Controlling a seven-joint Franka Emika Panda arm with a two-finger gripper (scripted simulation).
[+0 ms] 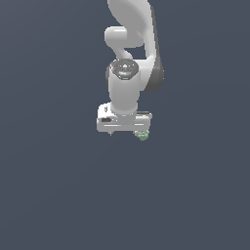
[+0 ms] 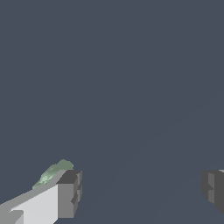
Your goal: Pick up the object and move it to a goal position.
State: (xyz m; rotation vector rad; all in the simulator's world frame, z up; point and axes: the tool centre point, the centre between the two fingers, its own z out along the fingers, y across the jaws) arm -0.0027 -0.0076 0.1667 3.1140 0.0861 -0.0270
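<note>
The object [image 1: 142, 135] is a tiny pale green, bumpy lump, just under the end of the white gripper hand on the exterior view's right. My gripper [image 1: 126, 131] hangs from the white arm, pointing down, and is open. In the wrist view the two grey fingertips [image 2: 69, 194] stand far apart, with nothing in the gap at the gripper's middle [image 2: 141, 188]. The object [image 2: 56, 170] shows behind and to the outer side of one finger, not between the fingers. I cannot tell whether it touches that finger.
A plain dark grey-blue surface [image 1: 58, 185] fills both views. The white arm [image 1: 128, 53] rises out of the exterior view's top. No other objects show.
</note>
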